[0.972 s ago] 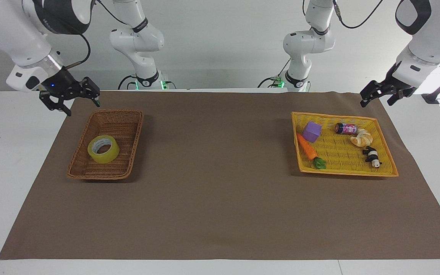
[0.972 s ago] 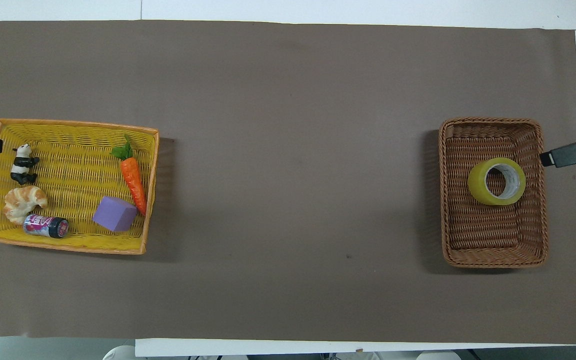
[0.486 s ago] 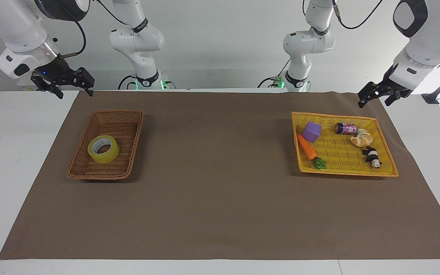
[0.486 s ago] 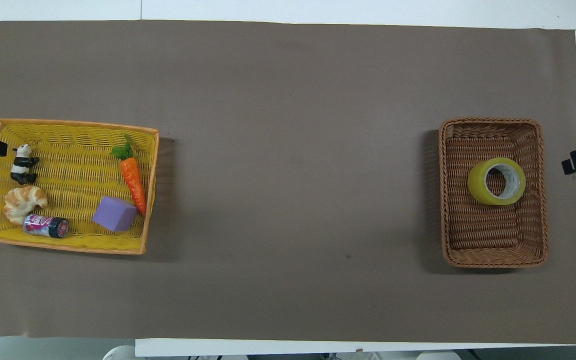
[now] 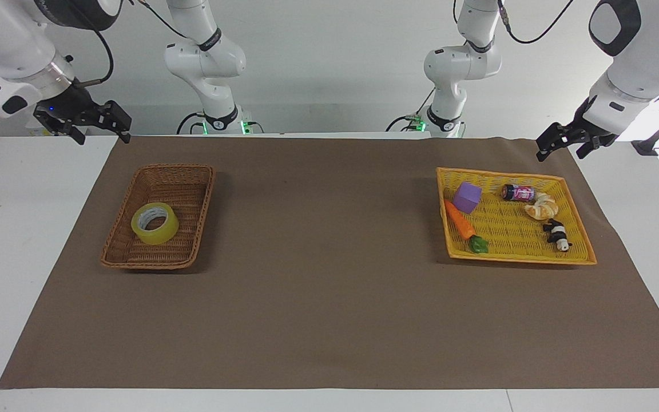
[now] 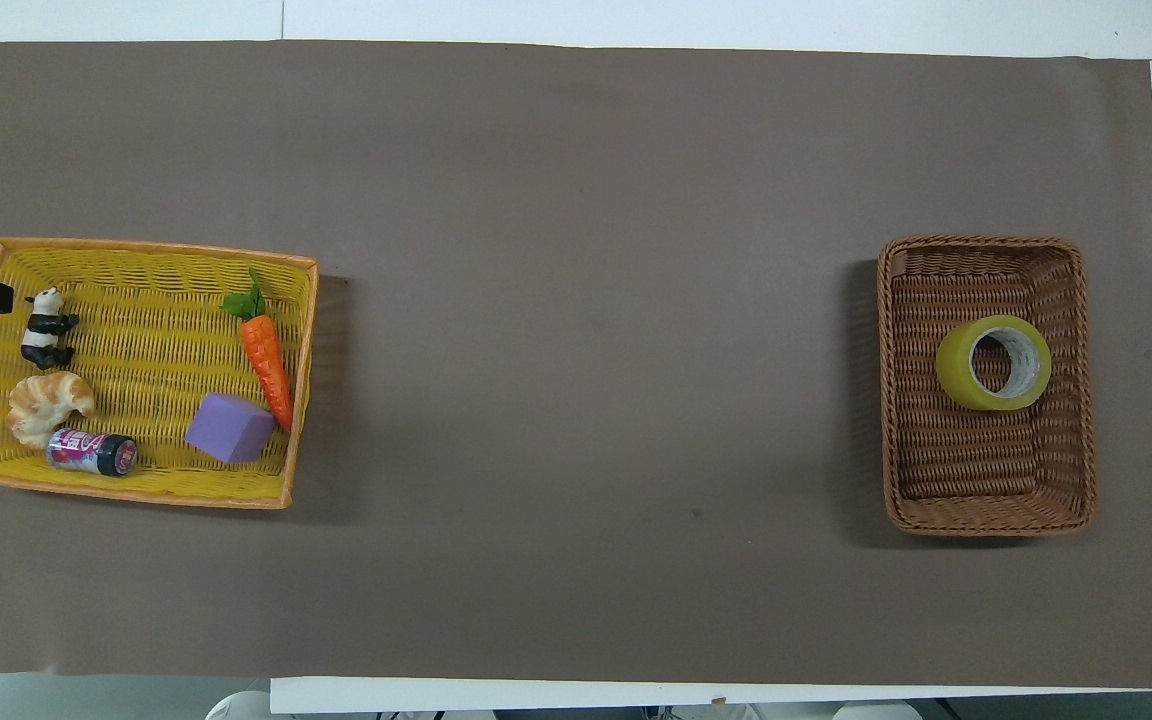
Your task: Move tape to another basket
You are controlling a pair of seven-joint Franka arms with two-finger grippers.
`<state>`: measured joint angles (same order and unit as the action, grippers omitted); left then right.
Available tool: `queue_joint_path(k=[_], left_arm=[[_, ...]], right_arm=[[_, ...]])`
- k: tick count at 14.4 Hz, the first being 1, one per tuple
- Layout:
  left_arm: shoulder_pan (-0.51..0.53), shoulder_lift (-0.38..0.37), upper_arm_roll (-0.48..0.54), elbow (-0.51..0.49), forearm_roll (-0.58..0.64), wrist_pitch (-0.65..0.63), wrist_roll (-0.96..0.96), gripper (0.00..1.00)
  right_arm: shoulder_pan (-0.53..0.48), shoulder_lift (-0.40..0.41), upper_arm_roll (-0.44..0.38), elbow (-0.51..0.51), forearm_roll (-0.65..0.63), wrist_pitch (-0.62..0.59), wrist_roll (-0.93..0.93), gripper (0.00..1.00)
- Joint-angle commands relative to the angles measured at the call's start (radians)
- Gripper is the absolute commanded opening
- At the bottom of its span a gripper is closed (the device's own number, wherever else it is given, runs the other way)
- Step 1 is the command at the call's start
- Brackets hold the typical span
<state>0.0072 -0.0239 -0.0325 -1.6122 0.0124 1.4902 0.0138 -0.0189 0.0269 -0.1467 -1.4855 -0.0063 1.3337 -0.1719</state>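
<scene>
The tape point(image 5: 155, 223), a yellow roll with a white core, lies flat in the brown wicker basket point(image 5: 175, 166) at the right arm's end of the table; from overhead the tape point(image 6: 993, 362) sits mid-basket point(image 6: 986, 240). My right gripper point(image 5: 103, 136) hangs open and empty in the air over the mat's corner, clear of the basket. My left gripper point(image 5: 561, 153) hangs open and empty over the mat's edge by the yellow tray basket point(image 5: 521, 260).
The yellow tray basket point(image 6: 136, 495) holds a carrot point(image 6: 268, 360), a purple block point(image 6: 228, 427), a small can point(image 6: 91, 452), a croissant point(image 6: 46, 400) and a panda figure point(image 6: 44, 328). Brown mat point(image 5: 329, 274) spans the table between the baskets.
My right gripper has lifted and drawn back from beside the brown basket toward the table's end. The left gripper has barely shifted. The tape has not moved.
</scene>
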Motion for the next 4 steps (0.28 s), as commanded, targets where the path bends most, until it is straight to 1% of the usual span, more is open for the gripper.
queue_joint_path(k=[1, 4], left_arm=[[0.0, -0.016, -0.001, -0.015, 0.014, -0.011, -0.014, 1.0], [0.002, -0.016, -0.001, -0.015, 0.014, -0.011, -0.014, 1.0]], right_arm=[[-0.001, 0.013, 0.006, 0.033, -0.017, -0.025, 0.011, 1.0], [-0.003, 0.01, 0.004, 0.033, -0.02, -0.027, 0.009, 1.0]])
